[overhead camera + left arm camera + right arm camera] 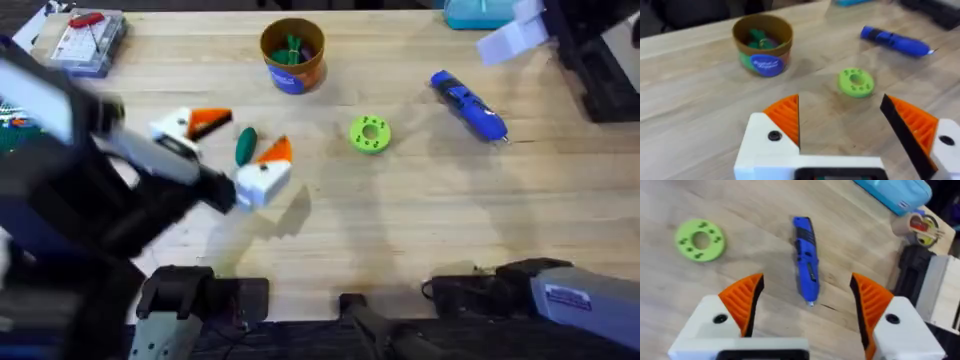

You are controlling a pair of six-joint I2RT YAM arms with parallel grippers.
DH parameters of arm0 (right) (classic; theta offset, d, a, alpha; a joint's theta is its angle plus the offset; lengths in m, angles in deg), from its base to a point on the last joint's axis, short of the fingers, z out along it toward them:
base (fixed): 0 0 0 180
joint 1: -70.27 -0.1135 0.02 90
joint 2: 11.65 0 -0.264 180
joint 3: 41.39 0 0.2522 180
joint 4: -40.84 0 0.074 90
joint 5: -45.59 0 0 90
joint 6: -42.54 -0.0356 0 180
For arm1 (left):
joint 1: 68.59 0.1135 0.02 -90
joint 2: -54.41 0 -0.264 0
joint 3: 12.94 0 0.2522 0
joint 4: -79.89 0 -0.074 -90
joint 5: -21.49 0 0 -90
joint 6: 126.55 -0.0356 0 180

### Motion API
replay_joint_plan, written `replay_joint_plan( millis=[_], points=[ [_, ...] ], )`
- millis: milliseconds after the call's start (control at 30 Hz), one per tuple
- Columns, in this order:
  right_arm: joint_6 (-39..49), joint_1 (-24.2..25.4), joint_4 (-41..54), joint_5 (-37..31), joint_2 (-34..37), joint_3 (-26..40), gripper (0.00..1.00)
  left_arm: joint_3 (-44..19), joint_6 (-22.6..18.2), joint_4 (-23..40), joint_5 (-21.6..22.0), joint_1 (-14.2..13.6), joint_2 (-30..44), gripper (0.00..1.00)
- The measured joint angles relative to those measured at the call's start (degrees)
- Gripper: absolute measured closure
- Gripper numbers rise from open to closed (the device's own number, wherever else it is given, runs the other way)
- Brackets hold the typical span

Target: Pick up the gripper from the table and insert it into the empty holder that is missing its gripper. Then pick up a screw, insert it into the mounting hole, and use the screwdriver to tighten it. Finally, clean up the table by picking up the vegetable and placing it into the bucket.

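- L claw (pixel 232 145) spread wide over bench (pixel 400 220), vegetable (pixel 245 146) lying between its fingers, not gripped.
- Bucket (pixel 292 55) at back, green bits inside.
- Green disc (pixel 370 134) mid-bench.
- Screwdriver (pixel 467 106) on bench, R side.
- R claw (pixel 807 305) spread, screwdriver lying beyond it.

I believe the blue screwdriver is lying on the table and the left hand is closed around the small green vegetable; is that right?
Not quite: the overhead view shows the left hand open, with the vegetable lying between its fingers, not clamped. The screwdriver does lie on the table.
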Motion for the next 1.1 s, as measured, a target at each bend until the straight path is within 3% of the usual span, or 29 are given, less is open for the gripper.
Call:
replay_joint_plan(
  millis=[200,400,733,1100],
  points=[
    [-3.95,-4.69,1.39,6.70,-7.49,0.00,0.007,-17.03,-3.98,11.25,6.04,0.00,18.31,0.015],
    [-7.52,-5.00,2.46,11.94,-14.83,-2.67,0.006,-25.69,-5.02,16.95,8.93,0.00,27.87,0.014],
    [-9.90,-5.00,5.12,13.97,-24.17,-15.89,0.006,-29.12,-4.14,19.25,19.88,0.00,31.54,0.015],
    [-10.08,-5.00,8.62,14.10,-24.22,-16.68,0.006,-29.19,1.67,20.64,23.46,0.00,53.57,0.014]
  ],
)
